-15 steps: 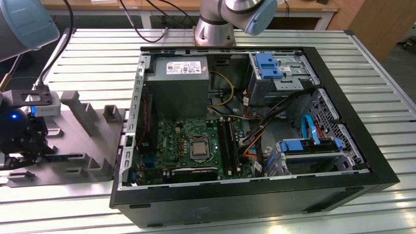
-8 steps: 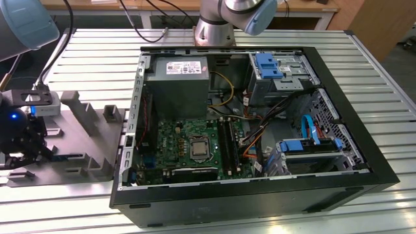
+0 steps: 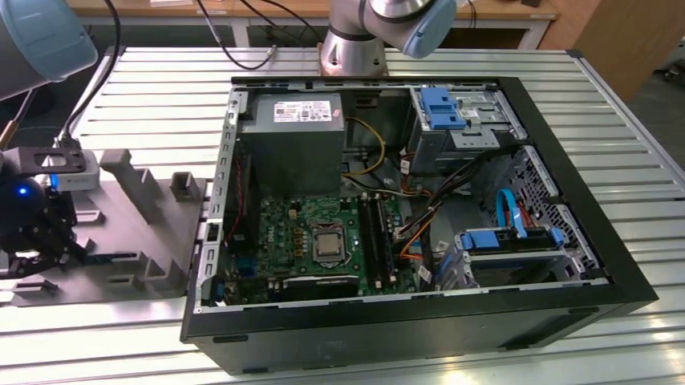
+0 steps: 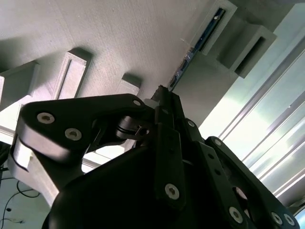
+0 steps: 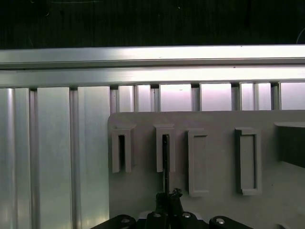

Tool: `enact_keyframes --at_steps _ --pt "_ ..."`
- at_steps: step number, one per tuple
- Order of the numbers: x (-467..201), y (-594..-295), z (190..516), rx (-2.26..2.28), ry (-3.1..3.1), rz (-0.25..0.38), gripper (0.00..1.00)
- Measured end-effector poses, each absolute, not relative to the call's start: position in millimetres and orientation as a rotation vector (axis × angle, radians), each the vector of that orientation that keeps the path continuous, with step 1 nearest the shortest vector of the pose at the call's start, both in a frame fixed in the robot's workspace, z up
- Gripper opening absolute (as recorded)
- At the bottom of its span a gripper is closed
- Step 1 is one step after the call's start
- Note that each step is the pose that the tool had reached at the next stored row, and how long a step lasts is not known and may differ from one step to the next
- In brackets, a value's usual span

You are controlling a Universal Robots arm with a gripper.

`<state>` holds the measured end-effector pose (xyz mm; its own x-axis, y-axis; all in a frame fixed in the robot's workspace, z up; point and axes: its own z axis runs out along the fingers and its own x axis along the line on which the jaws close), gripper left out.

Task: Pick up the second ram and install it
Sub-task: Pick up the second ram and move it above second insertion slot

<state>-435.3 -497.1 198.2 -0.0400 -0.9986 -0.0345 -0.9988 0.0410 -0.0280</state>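
Gray holder [image 3: 160, 269] beside computer case [image 3: 428, 321]; gripper [image 5: 167, 198] pinches second ram [image 5: 166, 176].

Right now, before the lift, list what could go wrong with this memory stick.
1. The hand pinches the second ram near one end while the rest sits in a slot of the grey holder; a skewed pull might jam or bend it.
2. Such an end grip could let the stick pivot.

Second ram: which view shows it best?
The second wrist view: the second ram runs edge-on from a grey holder slot to the claw. The first wrist view shows a thin dark line; the exterior view, a bluish sliver.
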Motion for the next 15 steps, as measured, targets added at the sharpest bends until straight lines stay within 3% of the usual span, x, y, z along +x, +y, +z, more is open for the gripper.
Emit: enact_keyframes --at_steps 2,15 --pt "-435.3 -497.1 198.4 -2.145 2.234 0.006 0.12" --pt "-435.3 -497.1 199.1 -2.145 2.234 0.006 0.12"
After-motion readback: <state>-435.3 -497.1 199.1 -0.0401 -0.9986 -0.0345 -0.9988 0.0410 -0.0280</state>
